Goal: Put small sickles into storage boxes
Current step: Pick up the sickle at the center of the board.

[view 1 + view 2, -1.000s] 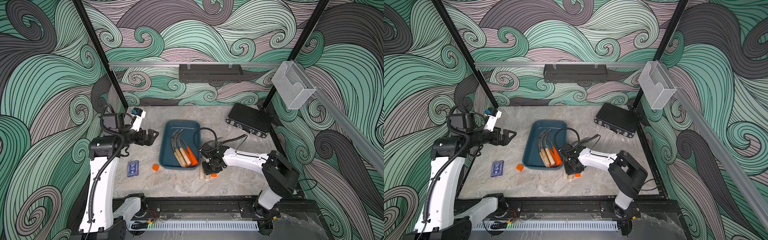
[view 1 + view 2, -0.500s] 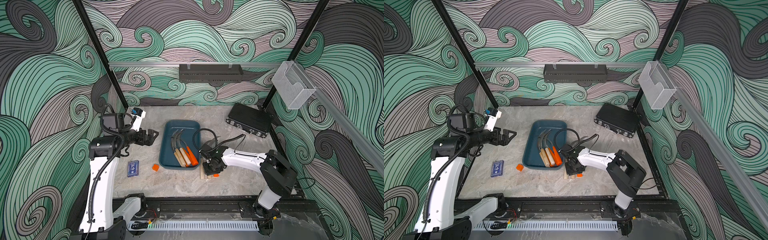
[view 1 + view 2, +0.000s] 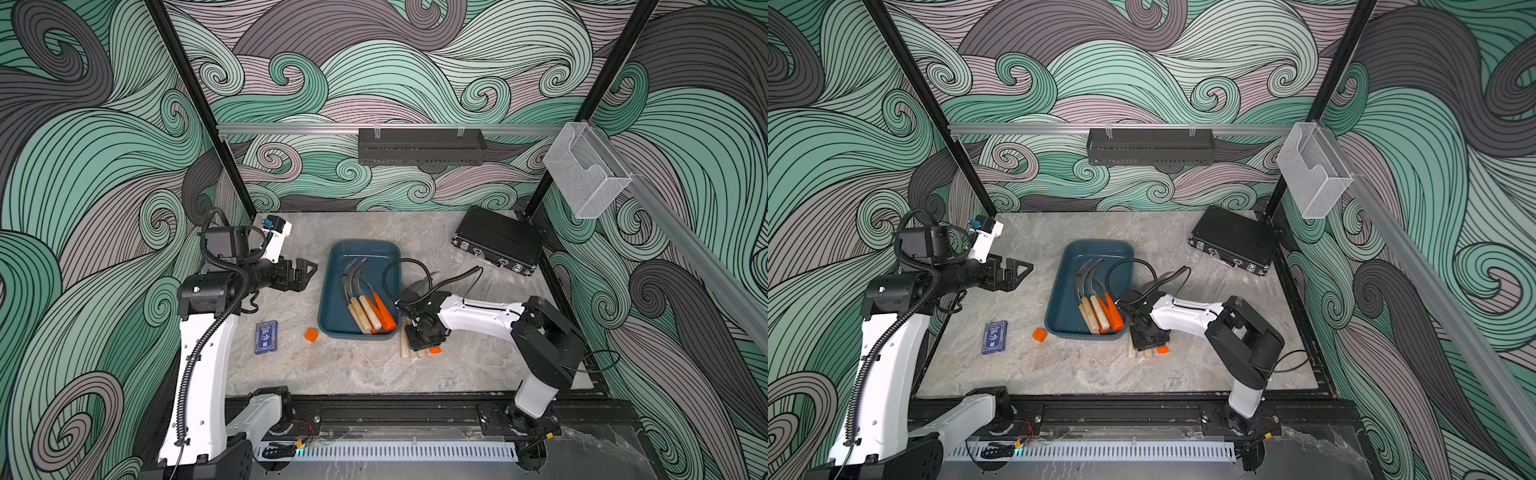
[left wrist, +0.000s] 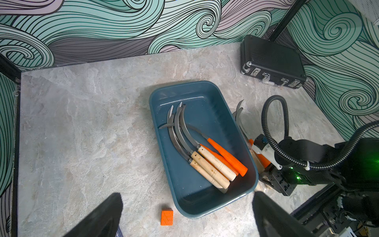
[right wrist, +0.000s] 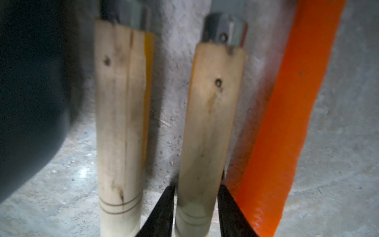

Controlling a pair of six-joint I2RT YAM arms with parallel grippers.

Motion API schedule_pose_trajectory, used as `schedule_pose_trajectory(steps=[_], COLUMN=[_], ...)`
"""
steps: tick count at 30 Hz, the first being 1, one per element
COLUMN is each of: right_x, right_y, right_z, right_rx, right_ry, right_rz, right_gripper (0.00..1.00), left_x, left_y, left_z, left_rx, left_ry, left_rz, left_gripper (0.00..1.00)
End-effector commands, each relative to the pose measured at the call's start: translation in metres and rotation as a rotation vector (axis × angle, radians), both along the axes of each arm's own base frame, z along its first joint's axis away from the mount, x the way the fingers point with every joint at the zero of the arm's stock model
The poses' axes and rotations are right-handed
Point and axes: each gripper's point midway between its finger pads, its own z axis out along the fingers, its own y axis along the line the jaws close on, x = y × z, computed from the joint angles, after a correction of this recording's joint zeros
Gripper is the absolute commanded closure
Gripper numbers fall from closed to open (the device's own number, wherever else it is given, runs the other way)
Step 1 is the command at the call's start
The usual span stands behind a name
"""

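Observation:
The dark teal storage box (image 3: pixel 332 266) (image 3: pixel 1065 270) (image 4: pixel 155 106) lies mid-table and holds several small sickles (image 3: pixel 365 309) (image 4: pixel 213 164), with wooden and orange handles. Three more sickles lie on the table just right of it: two wooden-handled ones (image 5: pixel 121 115) (image 5: pixel 211 115) and an orange-handled one (image 5: pixel 287 127). My right gripper (image 3: pixel 424 336) (image 3: pixel 1148 336) (image 5: pixel 196 187) points down over them, closing around the middle wooden handle near its end. My left gripper (image 3: pixel 305 270) (image 4: pixel 187 194) hovers open left of the box, holding nothing.
A small orange cube (image 3: pixel 311 334) and a blue card box (image 3: pixel 266 337) lie left of the tray. A black latch case (image 3: pixel 498 241) sits at the back right. A clear bin (image 3: pixel 582 174) and a black shelf (image 3: pixel 422 145) hang on the walls.
The right arm's elbow has shifted slightly to the left, while its gripper stays at the handles beside the box. The left arm has not moved.

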Motion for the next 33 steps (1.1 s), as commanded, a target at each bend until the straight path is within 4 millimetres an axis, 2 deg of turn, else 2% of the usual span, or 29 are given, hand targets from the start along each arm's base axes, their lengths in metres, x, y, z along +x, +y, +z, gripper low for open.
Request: schedule_pose_trajectory(steps=[1,10,15,19,33], right_x=[-0.001,-0.003,-0.002,0.001,0.009], right_y=[-0.003,-0.009,-0.008,-0.005,-0.009], right_z=[-0.005,-0.010,-0.006,0.003,0.046], right_rx=[-0.038,-0.062,-0.050,-0.029,0.050], right_ry=[0.007,0.008,0.001,-0.021,-0.095], right_rz=[-0.007,-0.010,-0.006,0.001,-0.009], right_gripper=[0.64,0.70,0.79,0.87,0.97], left_x=[-0.007,-0.007,-0.007,-0.007,-0.007], left_y=[-0.005,-0.006,-0.006,-0.006,-0.006], left_z=[0.011,0.014,0.016,0.018,0.021], left_rx=[-0.017,-0.023,-0.022,-0.020,-0.019], left_ry=[-0.027,-0.031,-0.036,-0.039,-0.044], left_rz=[-0.020,-0.021,-0.021,-0.021,-0.018], left_gripper=[0.01,0.01,0.01,0.01,0.01])
